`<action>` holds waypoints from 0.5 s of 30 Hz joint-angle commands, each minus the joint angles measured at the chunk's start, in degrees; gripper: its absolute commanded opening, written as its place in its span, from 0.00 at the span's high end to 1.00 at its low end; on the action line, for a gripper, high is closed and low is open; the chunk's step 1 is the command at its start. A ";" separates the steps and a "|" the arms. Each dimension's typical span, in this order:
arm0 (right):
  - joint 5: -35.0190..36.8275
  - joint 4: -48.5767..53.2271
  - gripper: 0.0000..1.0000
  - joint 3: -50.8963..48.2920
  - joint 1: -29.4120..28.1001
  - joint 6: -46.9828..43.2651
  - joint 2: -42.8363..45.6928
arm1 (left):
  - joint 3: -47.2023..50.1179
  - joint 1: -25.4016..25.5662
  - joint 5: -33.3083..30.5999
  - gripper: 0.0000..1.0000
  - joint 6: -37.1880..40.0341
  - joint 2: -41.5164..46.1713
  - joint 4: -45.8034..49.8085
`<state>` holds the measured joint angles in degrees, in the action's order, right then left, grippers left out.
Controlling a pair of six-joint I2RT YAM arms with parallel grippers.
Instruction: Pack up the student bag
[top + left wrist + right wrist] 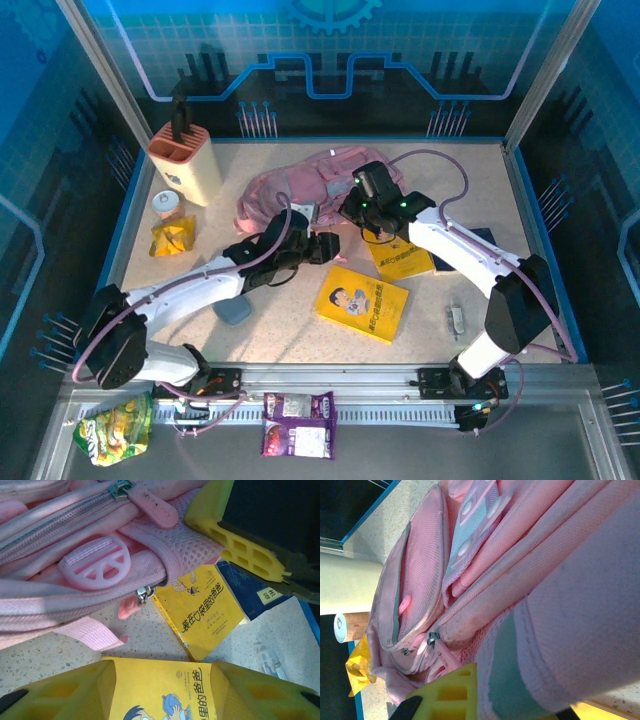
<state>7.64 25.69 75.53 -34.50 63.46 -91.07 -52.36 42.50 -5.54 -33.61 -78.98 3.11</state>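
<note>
Soft, floppy student bag (290, 185) lies by the tabletop's (300, 335) far edge, probably best gripped at its firmer zip rim (60, 525), where the right claw (352, 205) looks pinched shut; left claw (161, 670) gapes high above a yellow book (160, 697).

The left arm (190, 290) and right arm (460, 250) are clad in white shells, joined by black housings and trailed by mauve cables (432, 152). Just behind the right hand, small green lights (385, 205) are lit. The fingers (60, 690) are moulded in yellow, with ribbed pockets.
</note>
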 commanded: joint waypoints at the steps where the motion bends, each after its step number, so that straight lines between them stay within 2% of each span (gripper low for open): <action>1: -1.67 -2.40 1.00 1.16 -1.11 0.17 2.92 | -2.46 0.26 0.63 0.48 1.61 -1.64 -1.18; 5: -2.00 -2.08 1.00 1.74 -1.06 0.24 2.82 | -3.01 0.32 -0.78 0.50 3.60 -4.16 -1.14; 15: -2.38 -2.55 1.00 0.69 -1.09 0.41 3.34 | -7.44 0.23 -9.86 0.46 7.46 -9.49 -1.77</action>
<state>7.05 25.67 75.53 -34.50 63.48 -90.94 -57.23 42.50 -11.33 -28.42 -87.57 2.76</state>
